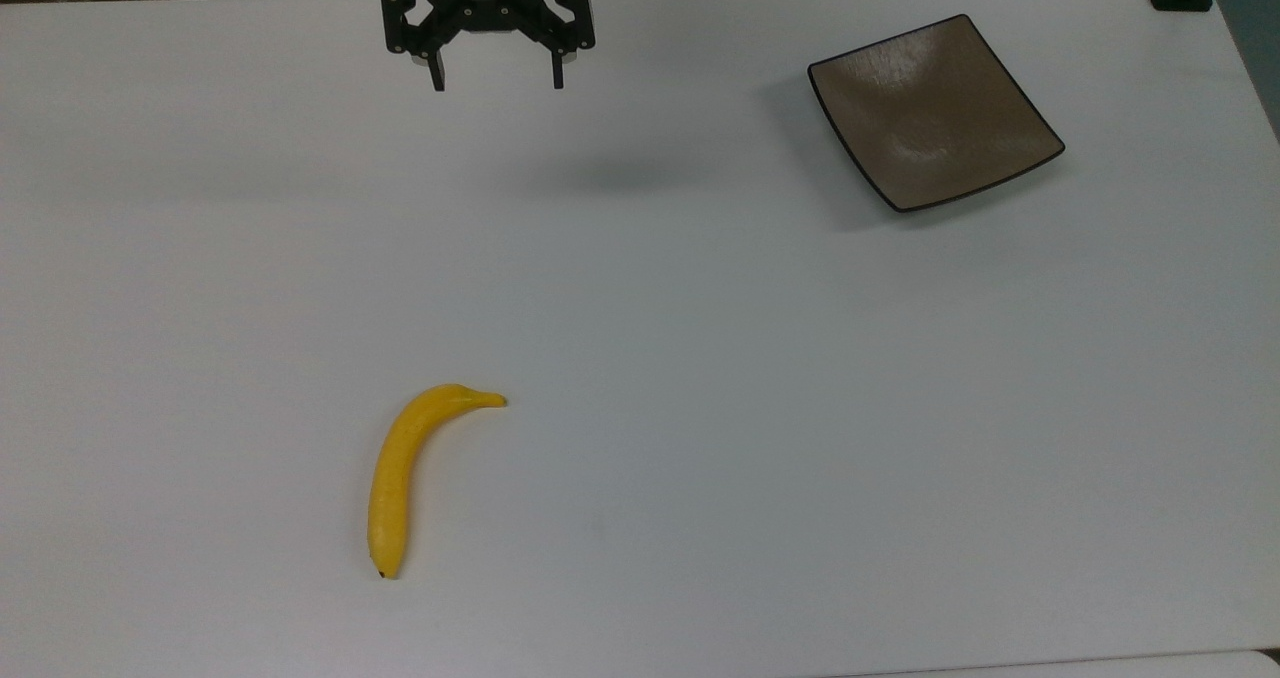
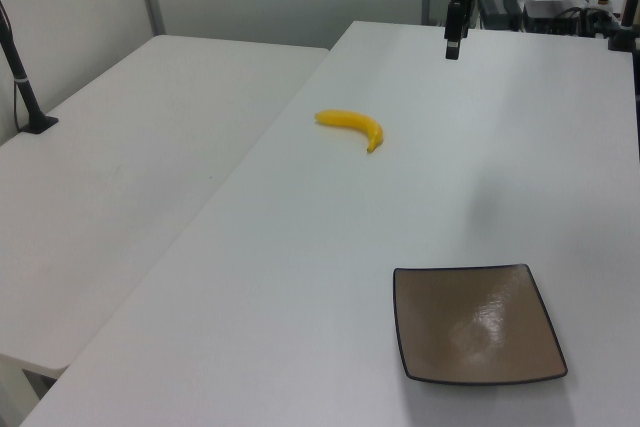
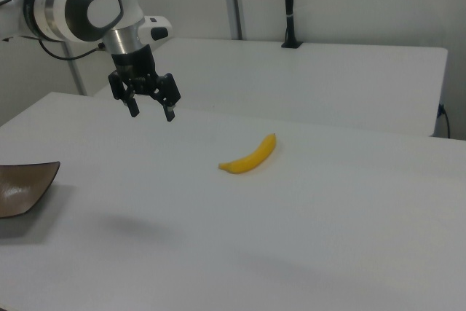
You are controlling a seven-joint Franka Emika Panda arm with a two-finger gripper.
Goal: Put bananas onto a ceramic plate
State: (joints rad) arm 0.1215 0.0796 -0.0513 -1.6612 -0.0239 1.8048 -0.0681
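Surface (image 1: 700, 378) white, wide, bare apart from the two task things; a second white table (image 2: 130, 147) butts against it on the left view's left, grey wall panels behind, cluttered bench at 1 o'clock in the left view. Arm (image 3: 80, 9) hangs above the surface, gripper (image 1: 497, 83) at 12 o'clock in the top view, fingers spread wide, holding nothing. Ceramic plate (image 1: 935, 113) at 2 o'clock, empty. Bananas (image 1: 405, 478) — one fruit — lies flat at 7 o'clock, well apart from both plate and gripper. Step looks like the approach: best to come down over the banana's thick middle, fingers across its width — not along the curve — then close gently.
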